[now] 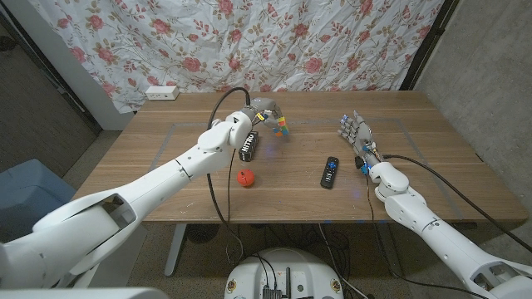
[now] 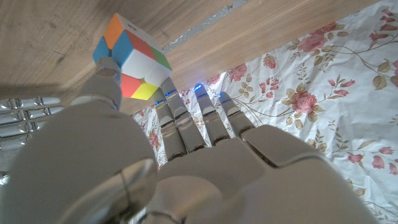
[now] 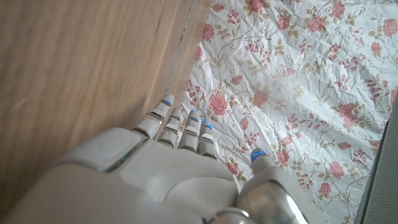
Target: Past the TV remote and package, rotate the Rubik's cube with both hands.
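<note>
The left hand [image 1: 268, 115] pinches the cube [image 1: 282, 125] between thumb and fingers [image 2: 186, 121]; in the left wrist view the cube [image 2: 132, 58] shows orange, blue, white, green, red and yellow tiles, held above the desk [image 1: 166, 149] toward its far side. The right hand [image 1: 356, 133] stands on edge with fingers [image 3: 186, 127] straight and slightly spread, holding nothing, well apart from the cube. Nearer the robot lie a dark package [image 1: 249, 145] beside the left forearm, a red ball [image 1: 244, 178], and the remote [image 1: 330, 172]. Floral cloth [image 1: 249, 41] hangs behind.
</note>
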{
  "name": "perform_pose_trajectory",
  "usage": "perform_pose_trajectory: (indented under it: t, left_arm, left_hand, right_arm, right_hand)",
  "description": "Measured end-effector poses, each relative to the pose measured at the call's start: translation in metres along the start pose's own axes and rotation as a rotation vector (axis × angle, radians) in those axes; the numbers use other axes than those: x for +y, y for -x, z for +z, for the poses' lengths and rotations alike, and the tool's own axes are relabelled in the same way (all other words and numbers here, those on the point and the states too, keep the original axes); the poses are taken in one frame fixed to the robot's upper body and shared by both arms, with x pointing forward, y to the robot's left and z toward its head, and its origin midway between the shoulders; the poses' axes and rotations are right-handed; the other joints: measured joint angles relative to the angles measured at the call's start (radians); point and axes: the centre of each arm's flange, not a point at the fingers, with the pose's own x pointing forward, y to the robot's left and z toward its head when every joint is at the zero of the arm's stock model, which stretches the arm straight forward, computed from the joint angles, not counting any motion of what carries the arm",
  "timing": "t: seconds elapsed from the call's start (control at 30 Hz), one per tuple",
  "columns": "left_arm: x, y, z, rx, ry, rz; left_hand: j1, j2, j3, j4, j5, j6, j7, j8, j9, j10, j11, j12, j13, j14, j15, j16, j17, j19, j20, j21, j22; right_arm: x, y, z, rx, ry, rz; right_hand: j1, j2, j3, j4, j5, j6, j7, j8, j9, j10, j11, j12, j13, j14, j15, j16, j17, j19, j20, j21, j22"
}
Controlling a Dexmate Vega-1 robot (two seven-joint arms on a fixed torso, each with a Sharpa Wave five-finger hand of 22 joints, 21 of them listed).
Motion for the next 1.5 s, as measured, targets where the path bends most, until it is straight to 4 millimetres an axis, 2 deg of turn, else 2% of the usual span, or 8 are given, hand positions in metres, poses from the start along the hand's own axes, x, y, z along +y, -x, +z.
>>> perform_pose_trajectory:
  t: [0.57, 0.67, 0.77, 0.83, 1.03, 1.07, 1.13, 1.5]
  left_arm:
    - [-0.002, 0.006, -0.012, 0.032, 0.229, 0.04]
    - [-0.003, 0.007, -0.014, 0.037, 0.279, 0.047]
    - [-0.004, 0.008, -0.016, 0.043, 0.287, 0.049]
    - [-0.004, 0.008, -0.016, 0.041, 0.339, 0.058]
    - [-0.008, 0.009, -0.022, 0.056, 0.366, 0.058]
    - [-0.008, 0.009, -0.018, 0.035, 0.443, 0.069]
    - [-0.009, 0.009, -0.019, 0.04, 0.446, 0.069]
    - [-0.014, 0.01, -0.024, 0.028, 0.582, 0.087]
  left_hand:
    - [0.0, 0.0, 0.0, 0.0, 0.003, 0.0, 0.0, -0.004, 0.006, 0.0, 0.0, -0.004, 0.005, 0.0, 0.0, -0.004, 0.0, 0.004, 0.007, 0.0, 0.0]
    - [-0.001, -0.001, 0.0, 0.0, 0.003, 0.009, 0.009, -0.004, 0.005, 0.0, 0.0, -0.004, 0.005, 0.0, 0.0, -0.01, 0.0, 0.001, 0.004, -0.004, 0.0]
    - [-0.002, -0.003, 0.0, 0.0, 0.003, 0.011, 0.011, -0.004, 0.005, 0.0, 0.0, -0.004, 0.003, 0.0, 0.0, -0.011, 0.0, -0.007, 0.007, -0.007, 0.0]
    - [-0.002, -0.003, 0.0, 0.0, 0.003, 0.011, 0.011, -0.004, 0.005, 0.0, 0.0, -0.009, 0.001, -0.002, 0.002, -0.011, 0.0, -0.007, 0.007, -0.008, 0.0]
    - [-0.002, -0.002, 0.0, 0.0, 0.003, 0.011, 0.011, -0.007, 0.005, 0.0, 0.0, -0.012, 0.001, -0.009, 0.002, -0.018, 0.0, -0.016, 0.005, -0.008, 0.0]
    - [-0.002, -0.002, 0.0, 0.0, 0.003, 0.011, 0.011, -0.007, 0.005, 0.0, 0.0, -0.012, 0.001, -0.009, 0.002, -0.018, 0.0, -0.018, 0.007, -0.008, 0.0]
    - [0.001, 0.001, 0.0, 0.0, 0.003, 0.011, 0.011, -0.007, 0.005, 0.0, 0.0, -0.012, -0.001, -0.009, 0.002, -0.018, 0.0, -0.018, 0.007, -0.008, 0.0]
    - [0.004, 0.003, 0.0, 0.0, 0.003, 0.004, 0.022, -0.011, 0.005, 0.0, 0.0, -0.016, 0.005, -0.015, 0.007, -0.018, 0.0, -0.017, 0.007, -0.008, 0.0]
  right_arm:
    - [0.013, -0.009, 0.02, -0.06, 0.053, 0.039]
    - [0.015, -0.011, 0.024, -0.068, 0.066, 0.048]
    - [0.016, -0.011, 0.023, -0.063, 0.094, 0.047]
    - [0.02, -0.015, 0.033, -0.079, 0.129, 0.071]
    - [0.022, -0.015, 0.027, -0.051, 0.189, 0.078]
    - [0.026, -0.019, 0.043, -0.078, 0.22, 0.11]
    - [0.027, -0.019, 0.04, -0.064, 0.244, 0.112]
    - [0.034, -0.022, 0.054, -0.084, 0.364, 0.151]
  right_hand:
    - [0.0, 0.0, 0.0, 0.0, 0.0, 0.0, 0.0, 0.0, 0.0, 0.007, 0.0, 0.0, 0.0, 0.0, 0.0, 0.0, 0.0, 0.0, 0.0, 0.0, 0.0]
    - [0.0, 0.0, 0.0, 0.0, 0.0, 0.0, 0.0, 0.0, 0.0, 0.007, 0.0, 0.0, 0.0, 0.0, 0.0, 0.0, -0.002, 0.0, 0.0, 0.0, 0.0]
    - [0.0, 0.0, 0.0, 0.0, 0.0, 0.003, -0.004, 0.0, 0.0, 0.007, 0.0, 0.0, 0.0, 0.0, 0.0, 0.0, -0.003, 0.0, 0.0, 0.0, 0.0]
    - [0.0, 0.0, 0.0, 0.0, 0.0, 0.004, -0.004, 0.0, 0.0, 0.007, 0.0, 0.0, 0.0, 0.0, 0.0, 0.0, -0.003, 0.0, 0.0, 0.0, 0.0]
    - [0.0, 0.0, -0.004, -0.004, 0.0, 0.007, -0.007, 0.0, 0.0, 0.007, 0.0, 0.0, 0.0, 0.0, 0.0, 0.0, -0.003, -0.004, 0.004, 0.0, 0.0]
    - [0.0, 0.0, -0.004, -0.004, 0.0, 0.007, -0.007, 0.0, 0.0, 0.007, 0.0, 0.0, 0.0, 0.0, 0.0, 0.0, -0.003, -0.004, 0.004, 0.0, 0.0]
    - [0.0, 0.0, -0.004, -0.004, 0.0, 0.007, -0.007, 0.0, 0.0, 0.007, 0.0, 0.0, 0.0, 0.0, 0.0, 0.0, -0.003, -0.004, 0.004, 0.0, 0.001]
    - [0.0, 0.0, 0.001, -0.015, 0.0, 0.012, -0.002, 0.0, 0.0, 0.007, 0.0, 0.0, 0.0, 0.0, 0.0, 0.0, -0.003, -0.004, 0.004, 0.0, 0.001]
